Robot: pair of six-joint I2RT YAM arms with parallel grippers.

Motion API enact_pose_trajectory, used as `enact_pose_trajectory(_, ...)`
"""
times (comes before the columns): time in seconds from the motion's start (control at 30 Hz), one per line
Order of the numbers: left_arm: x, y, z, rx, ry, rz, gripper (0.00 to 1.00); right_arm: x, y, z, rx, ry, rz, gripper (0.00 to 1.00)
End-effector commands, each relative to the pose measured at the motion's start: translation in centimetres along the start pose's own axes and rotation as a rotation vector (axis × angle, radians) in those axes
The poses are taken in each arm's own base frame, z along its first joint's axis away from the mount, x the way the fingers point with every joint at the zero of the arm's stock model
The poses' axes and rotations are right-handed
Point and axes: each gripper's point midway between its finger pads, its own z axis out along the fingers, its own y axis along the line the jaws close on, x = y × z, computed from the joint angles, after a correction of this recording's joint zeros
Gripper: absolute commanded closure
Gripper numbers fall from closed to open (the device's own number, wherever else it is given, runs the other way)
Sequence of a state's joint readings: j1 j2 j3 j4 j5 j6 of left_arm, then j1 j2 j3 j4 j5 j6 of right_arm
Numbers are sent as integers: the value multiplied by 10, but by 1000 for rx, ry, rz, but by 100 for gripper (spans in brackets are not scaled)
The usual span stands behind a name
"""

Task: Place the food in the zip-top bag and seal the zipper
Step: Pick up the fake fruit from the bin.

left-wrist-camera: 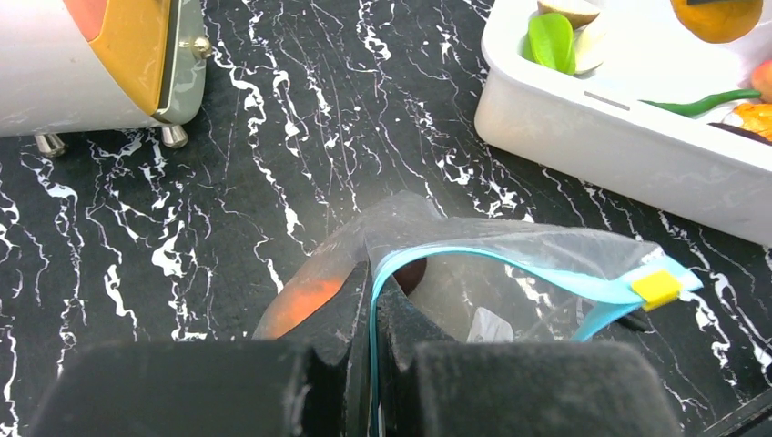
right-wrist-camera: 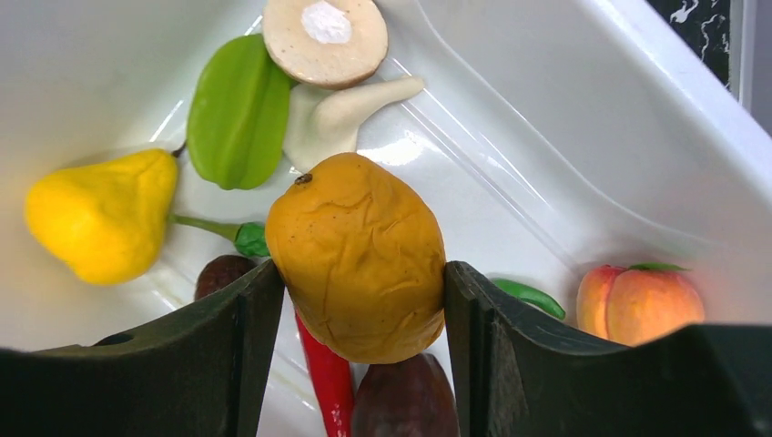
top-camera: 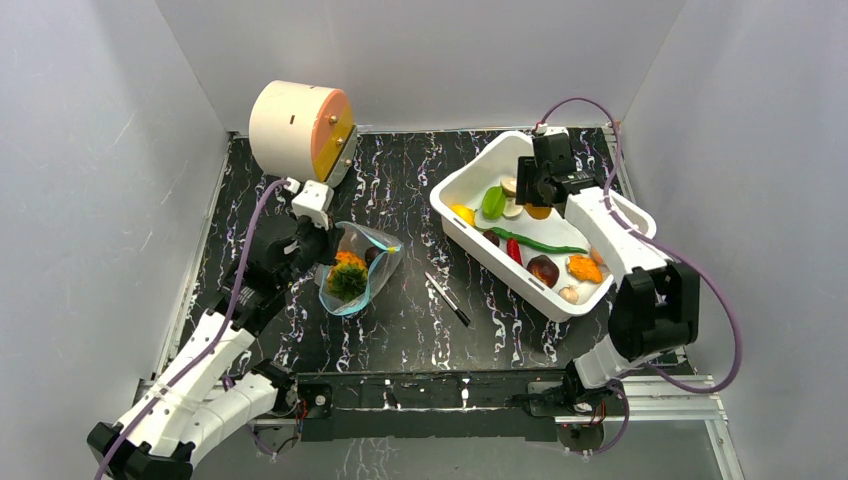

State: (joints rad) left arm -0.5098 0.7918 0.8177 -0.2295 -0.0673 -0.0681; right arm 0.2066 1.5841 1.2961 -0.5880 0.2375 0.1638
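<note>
Marbled table (top-camera: 400, 330): zip-top bag (top-camera: 385, 255), tub (top-camera: 470, 168), pen (top-camera: 447, 299)

You have nothing to read here: no words, numbers or brand marks are legible. The white label patch (left-wrist-camera: 492, 325) on the zip-top bag (left-wrist-camera: 510, 246) is too small to make out.

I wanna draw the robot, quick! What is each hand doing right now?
Left gripper: closed, pinching the zip-top bag at its zipper.
Right gripper: closed on a wrinkly orange fruit over the white tub.
</note>
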Motion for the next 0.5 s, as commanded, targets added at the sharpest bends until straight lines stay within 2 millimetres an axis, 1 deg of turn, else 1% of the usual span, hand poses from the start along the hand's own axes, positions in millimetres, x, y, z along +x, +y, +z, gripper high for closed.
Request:
enact_pose_trajectory(0.0, -27, -11, -5, 49, -54, -49, 100, -45, 14, -51, -66, -170, 58, 55)
enact_pose_trajectory(0.07, -29, -14, -4, 60, -50, -64, 100, -52, 26, -71, -127, -218, 63, 56)
enact_pose_trajectory(0.13, -28, -17, -2, 73, -45, -76, 100, -60, 42, -96, -214, -273, 65, 56)
enact_pose_trajectory(0.17, -26, -18, 0, 78, -38, -82, 100, -61, 58, -111, -277, -293, 54, 56)
enact_pose_trajectory(0.23, -25, -23, 3, 98, -14, -89, 100, -50, 101, -148, -405, -333, 3, 57)
enact_pose_trajectory(0.27, -23, -25, 4, 107, 5, -94, 100, -40, 125, -173, -497, -355, -5, 57)
enact_pose_trajectory(0.3, -23, -26, 6, 110, 14, -97, 100, -33, 154, -202, -628, -380, -15, 57)
enact_pose_trajectory(0.37, -20, -28, 9, 119, 37, -99, 100, -24, 193, -244, -840, -427, -52, 57)
enact_pose_trajectory(0.4, -22, -30, 8, 127, 40, -106, 100, -20, 213, -271, -944, -466, -58, 57)
enact_pose_trajectory(0.47, -23, -32, 7, 130, 43, -140, 100, -17, 236, -307, -1093, -508, -40, 59)
